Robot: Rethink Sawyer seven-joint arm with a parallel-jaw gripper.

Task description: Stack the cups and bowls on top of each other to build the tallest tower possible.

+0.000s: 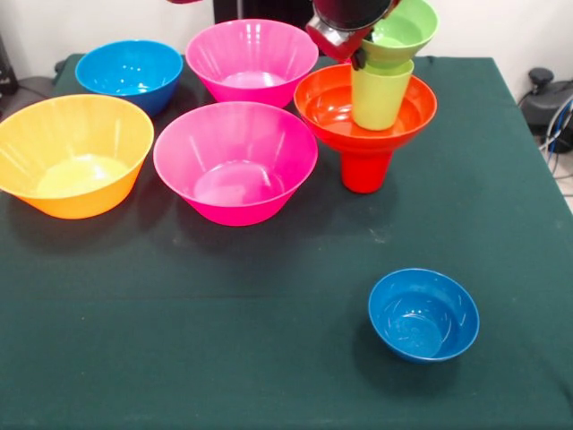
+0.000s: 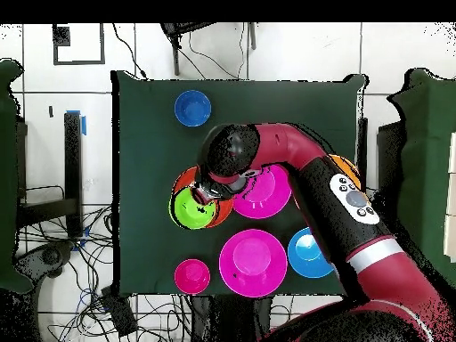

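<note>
— Tower (image 1: 366,121)? Where?
— Far right part of the green-covered bench (image 1: 269,358). Smooth red plastic cup (image 1: 365,170) at the base, mouth up it seems. Wide glossy red-orange bowl (image 1: 333,106) resting on it, mouth up. Lime-green plastic tumbler (image 1: 380,97) standing upright inside that bowl.
— Above the tumbler?
— Small glossy green bowl (image 1: 406,30), tilted, touching the tumbler's rim. Red and black gripper (image 1: 356,47) pressed against its left side, jaws apparently pinching the rim, though mostly hidden behind the housing. From overhead, green bowl (image 2: 191,207) seen over the red-orange rim, gripper (image 2: 207,191) at its edge.
— Remaining pieces?
— Two big glossy pink bowls: one (image 1: 235,161) just left of the tower, another (image 1: 252,59) behind it. Big yellow-orange bowl (image 1: 73,152) far left. Mid-sized blue bowl (image 1: 130,73) at the far left corner. Small blue bowl (image 1: 423,313) alone near the front, well apart from the rest. All upright, mouths up.
</note>
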